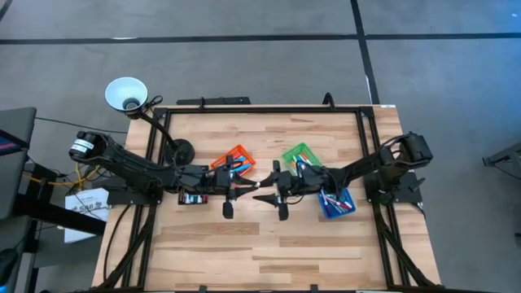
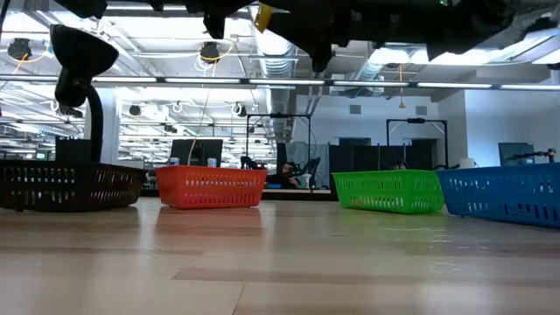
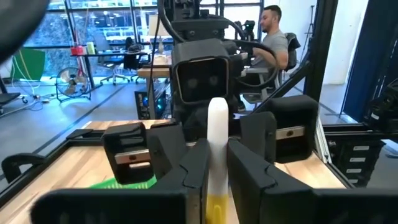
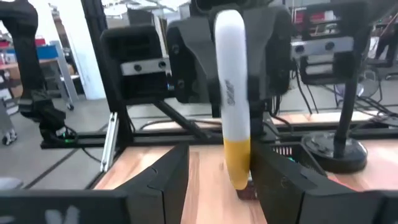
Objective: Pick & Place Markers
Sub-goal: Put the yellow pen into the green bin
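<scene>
A white marker (image 3: 217,127) with a yellow end (image 4: 238,162) stands upright between my two grippers, high over the middle of the table. My left gripper (image 3: 216,152) is shut on it. My right gripper (image 4: 219,158) faces it from the table's right, open, with a finger on either side of the marker. In the high view the two grippers meet at the marker (image 1: 257,190). The low view shows only the yellow end (image 2: 262,16) under the arms. Other markers lie in the orange bin (image 1: 234,159), green bin (image 1: 299,154) and blue bin (image 1: 335,202). My left gripper pinches the marker's white barrel (image 4: 230,74) between its two fingers (image 3: 186,177). The fingers come level from the table's left and lie across the marker. The marker stands about upright, lifted clear of the table, with its yellow end pointing down.
Four bins stand across the table's middle: black bin (image 2: 66,185), orange bin (image 2: 210,186), green bin (image 2: 389,190), blue bin (image 2: 503,194). A white lamp (image 1: 126,92) on a black stalk is at the far left corner. Bare wood (image 1: 260,244) lies toward the near edge. A person (image 3: 273,37) sits beyond the table.
</scene>
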### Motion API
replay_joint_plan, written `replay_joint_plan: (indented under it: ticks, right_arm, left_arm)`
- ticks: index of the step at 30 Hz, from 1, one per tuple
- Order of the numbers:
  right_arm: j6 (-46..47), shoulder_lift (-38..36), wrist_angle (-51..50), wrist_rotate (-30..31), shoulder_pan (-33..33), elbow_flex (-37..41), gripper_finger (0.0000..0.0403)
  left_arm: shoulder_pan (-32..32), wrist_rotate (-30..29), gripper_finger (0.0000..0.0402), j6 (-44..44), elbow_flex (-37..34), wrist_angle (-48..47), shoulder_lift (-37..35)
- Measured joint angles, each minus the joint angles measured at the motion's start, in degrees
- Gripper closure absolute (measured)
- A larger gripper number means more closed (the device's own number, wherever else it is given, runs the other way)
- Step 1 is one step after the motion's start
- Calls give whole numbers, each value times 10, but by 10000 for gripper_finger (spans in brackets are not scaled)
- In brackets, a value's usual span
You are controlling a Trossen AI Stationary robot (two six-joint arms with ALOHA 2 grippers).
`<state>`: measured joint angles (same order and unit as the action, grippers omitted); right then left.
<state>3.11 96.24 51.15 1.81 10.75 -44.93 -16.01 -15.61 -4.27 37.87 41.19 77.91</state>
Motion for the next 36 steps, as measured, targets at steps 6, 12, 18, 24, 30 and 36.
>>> replay_joint_plan:
  ticks: [6,12,18,24,30,36]
  right_arm:
    - [-1,25,16,0,-4,-17,253]
    - [-1,25,17,-1,-15,-19,269]
    - [-1,25,18,-1,-15,-19,323]
    - [-3,25,16,-1,-15,-19,368]
    - [0,25,16,-1,-15,-19,346]
    - [1,21,4,11,-15,-18,356]
  left_arm:
    - [0,0,355,0,0,2,0]
    - [0,-3,355,0,0,2,0]
    - [0,-1,355,0,0,2,0]
    - [1,-4,354,3,0,1,0]
    - [1,-3,339,0,0,0,0]
    - [1,-3,314,-7,0,-4,0]
